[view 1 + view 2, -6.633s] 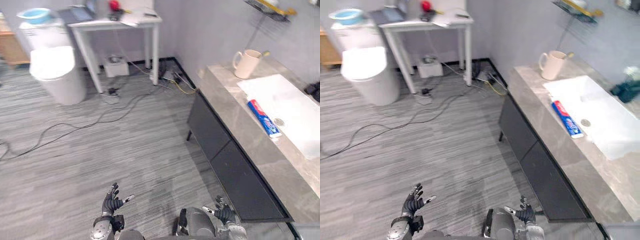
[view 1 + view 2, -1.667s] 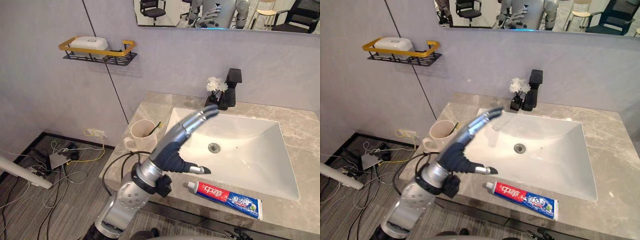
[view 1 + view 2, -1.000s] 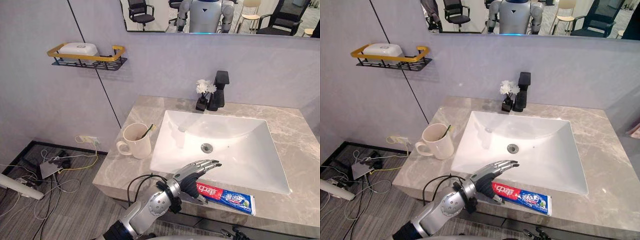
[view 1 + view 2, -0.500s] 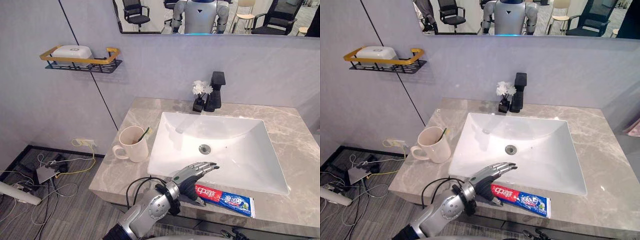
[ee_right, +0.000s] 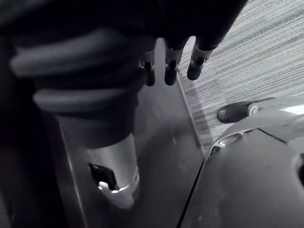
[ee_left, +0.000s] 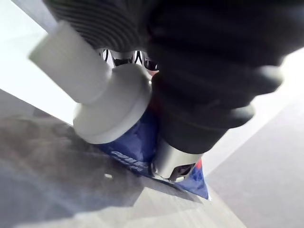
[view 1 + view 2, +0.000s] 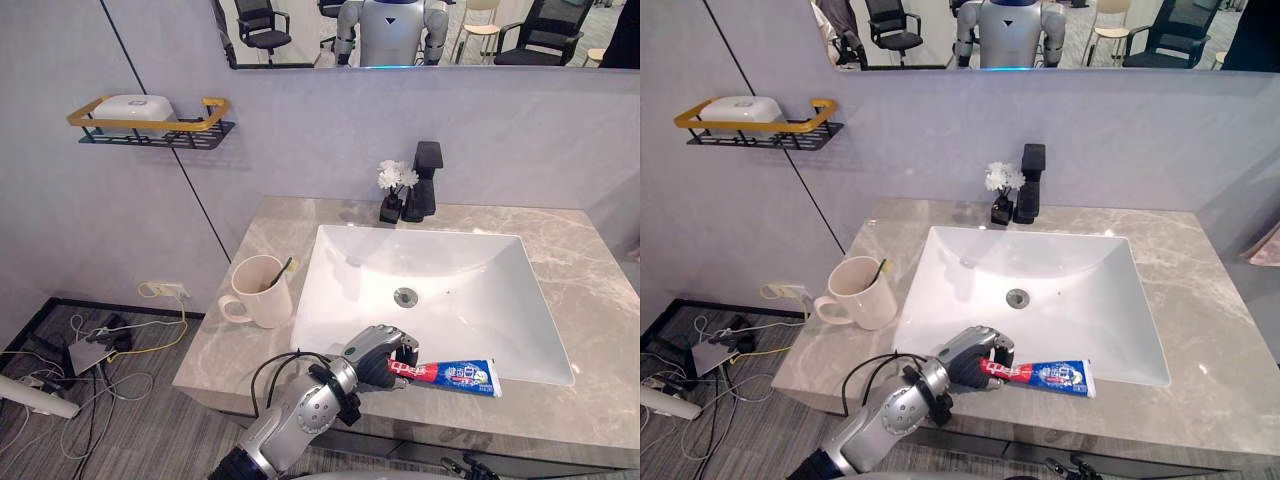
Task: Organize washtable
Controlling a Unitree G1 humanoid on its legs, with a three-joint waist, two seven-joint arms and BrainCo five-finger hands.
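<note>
Seen from the head, grips the toothpaste (image 7: 455, 375) by its cap end with the left hand (image 7: 378, 352), fingers curled round it, on the counter (image 7: 228, 350) just in front of the sink (image 7: 460, 262), with a mug (image 7: 262, 293) left of the sink and a faucet (image 7: 428, 165) behind it. From the left wrist, pinches the blue-and-red tube close above the grey stone. From the right wrist, dangles the right hand (image 5: 169, 67) loose and empty beside a dark cabinet (image 5: 156, 142).
</note>
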